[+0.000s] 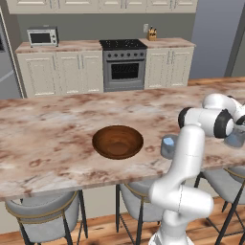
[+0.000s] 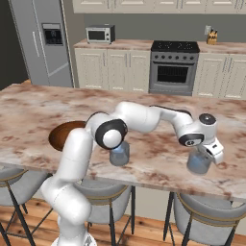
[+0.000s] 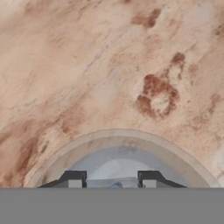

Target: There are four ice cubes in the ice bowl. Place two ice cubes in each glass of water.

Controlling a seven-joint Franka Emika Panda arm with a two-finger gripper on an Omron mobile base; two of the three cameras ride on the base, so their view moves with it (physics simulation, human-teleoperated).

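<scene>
Bare counter (image 1: 52, 124) left of bowl (image 1: 117, 141); tumblers (image 2: 119, 153) crowd right.

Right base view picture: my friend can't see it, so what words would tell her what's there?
A white robot arm reaches across a pinkish-brown marble counter and holds its tool at the rim of a short grey see-through tumbler. A second grey tumbler stands nearer the arm's base, and a dark-brown wooden bowl peeks out at the left.

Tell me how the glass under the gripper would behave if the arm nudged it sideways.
The glass is short and squat, so it would probably slide on the smooth marble counter rather than tip. It stands near the counter's front edge, so a push that way risks a fall. The gripper hangs right over its rim.
</scene>
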